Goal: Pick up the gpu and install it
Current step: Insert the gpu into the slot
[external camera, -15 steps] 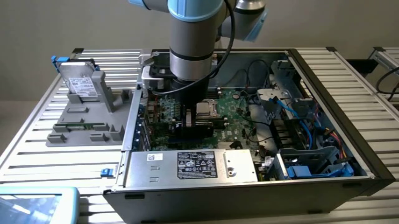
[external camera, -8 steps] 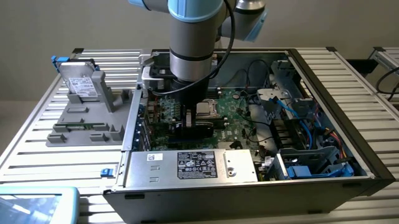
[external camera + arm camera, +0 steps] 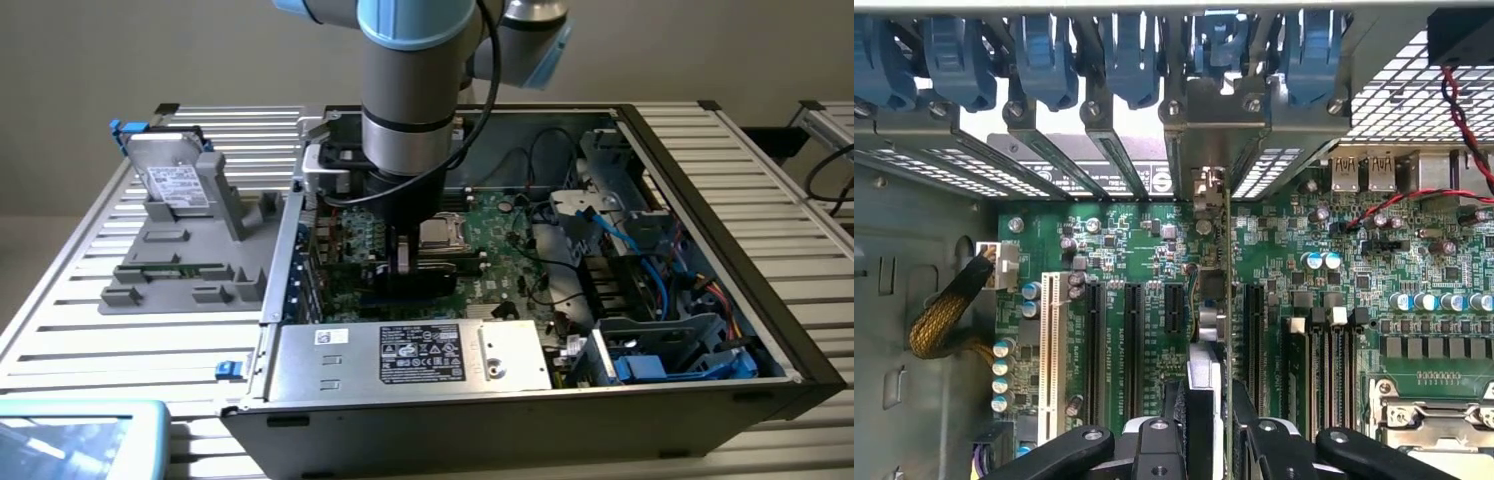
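Exterior view. The arm reaches down into the open computer case, which lies on the slatted desk. The pincer hangs low over the motherboard, clamped on the gpu, seen broadside as a wide dark card. Towards the desk's edge at the exterior view's left, a grey parts stand carries a hard drive. The power supply lies along the case's near wall.

Wrist view. The gpu stands on edge between the pincer fingers, over the expansion slots, its bracket end towards the rear slot covers and blue latches. The card looks light, stiff and fragile; its flat faces near the upper edge seem the safest hold. Neighbouring slots, capacitors, memory sticks and a braided cable crowd its path.
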### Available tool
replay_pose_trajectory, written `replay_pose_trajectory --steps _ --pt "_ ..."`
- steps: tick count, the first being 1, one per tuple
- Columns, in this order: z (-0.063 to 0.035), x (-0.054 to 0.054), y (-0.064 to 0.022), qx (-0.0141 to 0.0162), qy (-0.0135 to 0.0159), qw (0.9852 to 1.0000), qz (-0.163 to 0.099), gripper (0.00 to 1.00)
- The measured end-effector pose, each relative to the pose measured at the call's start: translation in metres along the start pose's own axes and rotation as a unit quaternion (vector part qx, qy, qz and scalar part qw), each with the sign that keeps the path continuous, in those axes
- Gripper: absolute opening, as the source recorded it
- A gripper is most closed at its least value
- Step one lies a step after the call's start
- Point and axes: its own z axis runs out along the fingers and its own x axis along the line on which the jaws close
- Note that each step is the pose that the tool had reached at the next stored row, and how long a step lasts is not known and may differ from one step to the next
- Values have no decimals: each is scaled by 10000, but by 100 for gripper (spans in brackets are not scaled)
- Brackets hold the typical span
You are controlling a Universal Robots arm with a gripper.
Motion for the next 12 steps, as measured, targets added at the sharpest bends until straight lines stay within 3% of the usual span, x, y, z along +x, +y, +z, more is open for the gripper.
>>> replay_pose_trajectory --steps 3,12 --pt "2 0 22 19 0 10000 0 28" --pt "6 1 25 23 1 10000 0 28"
